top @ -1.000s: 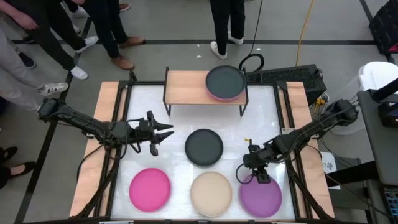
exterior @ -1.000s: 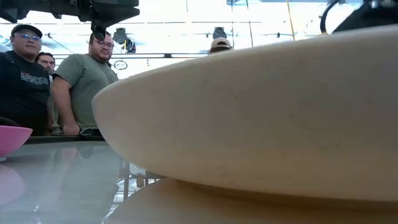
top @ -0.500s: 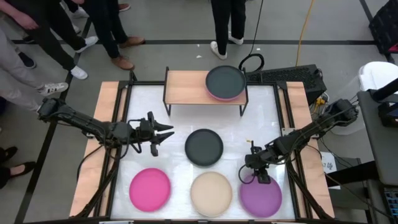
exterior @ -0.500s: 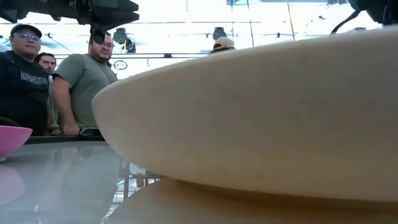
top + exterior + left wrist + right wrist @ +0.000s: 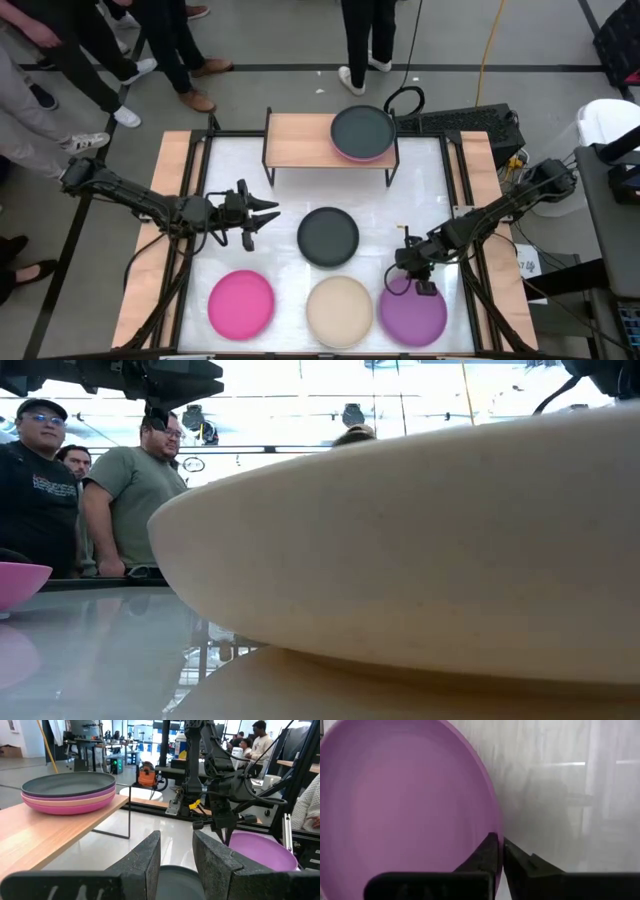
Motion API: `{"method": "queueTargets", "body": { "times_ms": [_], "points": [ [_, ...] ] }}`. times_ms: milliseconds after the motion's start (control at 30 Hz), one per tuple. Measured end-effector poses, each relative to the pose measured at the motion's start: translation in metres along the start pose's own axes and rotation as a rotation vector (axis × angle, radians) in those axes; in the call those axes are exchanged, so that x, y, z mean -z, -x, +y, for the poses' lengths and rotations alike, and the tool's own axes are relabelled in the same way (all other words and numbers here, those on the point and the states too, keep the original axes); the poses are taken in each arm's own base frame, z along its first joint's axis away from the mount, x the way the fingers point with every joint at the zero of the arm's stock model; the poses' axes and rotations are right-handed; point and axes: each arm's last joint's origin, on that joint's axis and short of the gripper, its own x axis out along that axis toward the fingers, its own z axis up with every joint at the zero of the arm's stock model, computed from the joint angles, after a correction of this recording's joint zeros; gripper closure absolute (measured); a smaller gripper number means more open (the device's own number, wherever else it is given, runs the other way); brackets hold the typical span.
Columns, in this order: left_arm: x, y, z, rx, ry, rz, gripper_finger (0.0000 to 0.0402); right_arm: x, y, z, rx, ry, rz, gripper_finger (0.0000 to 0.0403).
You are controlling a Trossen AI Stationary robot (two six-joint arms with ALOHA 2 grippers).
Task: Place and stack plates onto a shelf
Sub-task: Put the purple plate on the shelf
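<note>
My right gripper (image 5: 419, 284) pinches the far rim of the purple plate (image 5: 413, 315), which sits at the table's near right beside the cream plate (image 5: 339, 311). Before lifting, I confirm the rim is seated deep between the fingers, then raise level toward the shelf (image 5: 300, 140). My left gripper (image 5: 262, 214) waits, fingers parted

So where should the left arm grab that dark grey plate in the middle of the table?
Probably the rim nearest the left gripper, coming in low from that side. The dark grey plate lies flat and shallow with bare table around it, so only its thin raised edge offers a pinch.
</note>
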Motion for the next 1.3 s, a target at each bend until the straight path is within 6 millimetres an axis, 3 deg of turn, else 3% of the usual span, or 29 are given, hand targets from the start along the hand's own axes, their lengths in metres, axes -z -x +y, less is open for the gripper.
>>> {"method": "queueTargets", "body": {
  "times_ms": [133, 333, 533, 767, 967, 1300],
  "points": [
    [-0.001, 0.0, 0.0, 0.002, -0.013, -0.011, 0.0284, 0.0, 0.012, 0.0, 0.0, -0.013, -0.02, 0.04],
    [-0.006, 0.0, -0.001, 0.005, -0.055, -0.057, 0.0284, -0.011, 0.055, 0.008, -0.031, 0.012, -0.185, 0.0401],
    [-0.006, 0.0, -0.001, 0.001, -0.164, -0.056, 0.0284, -0.027, 0.111, 0.014, 0.047, 0.081, -0.548, 0.0402],
    [-0.012, 0.0, 0.0, -0.001, -0.058, -0.111, 0.0284, -0.058, 0.172, 0.004, 0.257, 0.082, -0.991, 0.0402],
    [-0.013, -0.001, 0.002, -0.015, -0.101, -0.127, 0.0284, -0.093, 0.207, -0.024, 0.379, 0.029, -1.221, 0.0402],
    [-0.022, 0.006, 0.008, -0.116, -0.153, -0.165, 0.0284, -0.172, 0.25, -0.11, 0.482, -0.088, -1.238, 0.0403]
  ]
}}
